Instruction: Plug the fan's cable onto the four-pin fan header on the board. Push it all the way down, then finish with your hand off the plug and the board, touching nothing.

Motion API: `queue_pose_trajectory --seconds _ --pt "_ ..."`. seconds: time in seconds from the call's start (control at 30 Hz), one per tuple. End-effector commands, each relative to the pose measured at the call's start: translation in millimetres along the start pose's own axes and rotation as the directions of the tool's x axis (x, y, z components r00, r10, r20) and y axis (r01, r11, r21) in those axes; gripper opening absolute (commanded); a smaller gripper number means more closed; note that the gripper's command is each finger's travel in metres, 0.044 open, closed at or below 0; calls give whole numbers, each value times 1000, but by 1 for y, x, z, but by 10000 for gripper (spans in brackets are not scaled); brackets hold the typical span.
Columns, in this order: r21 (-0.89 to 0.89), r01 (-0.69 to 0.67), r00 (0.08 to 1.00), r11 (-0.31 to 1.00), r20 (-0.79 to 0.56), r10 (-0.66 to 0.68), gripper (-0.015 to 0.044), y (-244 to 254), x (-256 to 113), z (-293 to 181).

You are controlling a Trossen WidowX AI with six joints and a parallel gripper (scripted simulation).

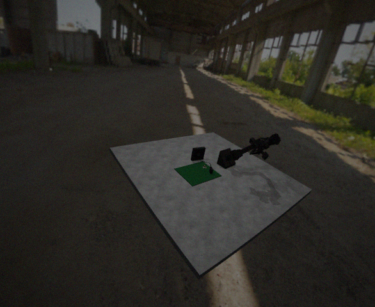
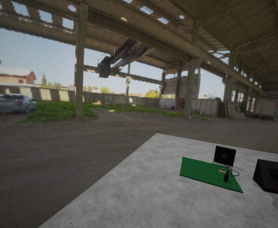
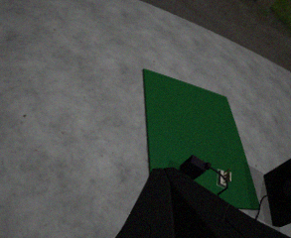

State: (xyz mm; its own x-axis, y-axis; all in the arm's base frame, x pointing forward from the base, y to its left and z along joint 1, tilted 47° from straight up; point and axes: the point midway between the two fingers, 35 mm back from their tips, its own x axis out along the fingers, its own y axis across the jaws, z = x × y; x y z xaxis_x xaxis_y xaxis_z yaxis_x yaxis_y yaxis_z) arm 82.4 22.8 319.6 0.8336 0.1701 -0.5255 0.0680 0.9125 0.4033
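At left, a flat green board [image 1: 192, 174] [image 2: 200, 170] [image 3: 190, 119] lies on a pale grey tabletop [image 1: 198, 224] [image 2: 143, 196] [image 3: 61, 124]. Behind its far edge stands a square black fan [image 1: 198, 153] [image 2: 224, 156] [image 3: 288, 188]. Farther right on the board is the small, pale four-pin header [image 1: 204, 166] [image 2: 222, 171] [image 3: 220, 180].

Just right of the header is the black plug [image 1: 210, 170] [image 2: 226, 176] [image 3: 194, 167], a small block, roughly upright and not plugged in. Whether its underside touches the board cannot be told. A thin black cable [image 1: 210, 163] [image 2: 236, 171] [image 3: 216, 173] curves from its top towards the fan.

The plug is probably light and hard, perhaps smooth enough to twist if pinched off-centre. The cable should be soft and springy, tugging the plug askew. The best hold is likely the plug's two flat sides, below the cable, leaving its lower end free for the pins.

At far right, the black gripper [image 1: 259, 146] [image 3: 163, 178] is raised, well apart from the plug, its fingers pressed together, holding nothing and touching nothing.
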Motion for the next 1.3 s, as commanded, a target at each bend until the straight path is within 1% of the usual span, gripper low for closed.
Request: queue_pose_trajectory --seconds 0.0,0.1,0.23,0.3,0.4,0.53,0.67,0.8,0.93,1.07,1.13,1.27 --pt "0 0 1000 1000 0 0 26 0 0 0" --pt "21 15 1000 1000 -27 -15 105 0 8 2" --pt "150 115 979 982 -183 -87 210 -5 54 12" --pt "237 175 958 956 -264 -110 263 -10 72 13" --pt "367 277 915 888 -383 -127 341 -21 97 14" --pt "522 435 836 734 -537 -113 440 -40 130 13" --pt "623 589 747 515 -662 -53 440 -64 159 9" --pt "649 719 660 251 -750 48 440 -91 184 2" --pt "589 808 584 -32 -791 181 440 -119 205 -8" --pt "442 846 527 -299 -783 332 440 -149 222 -21" --pt "379 846 513 -374 -769 381 440 -159 227 -26" --pt "371 846 512 -383 -767 387 440 -160 227 -27"
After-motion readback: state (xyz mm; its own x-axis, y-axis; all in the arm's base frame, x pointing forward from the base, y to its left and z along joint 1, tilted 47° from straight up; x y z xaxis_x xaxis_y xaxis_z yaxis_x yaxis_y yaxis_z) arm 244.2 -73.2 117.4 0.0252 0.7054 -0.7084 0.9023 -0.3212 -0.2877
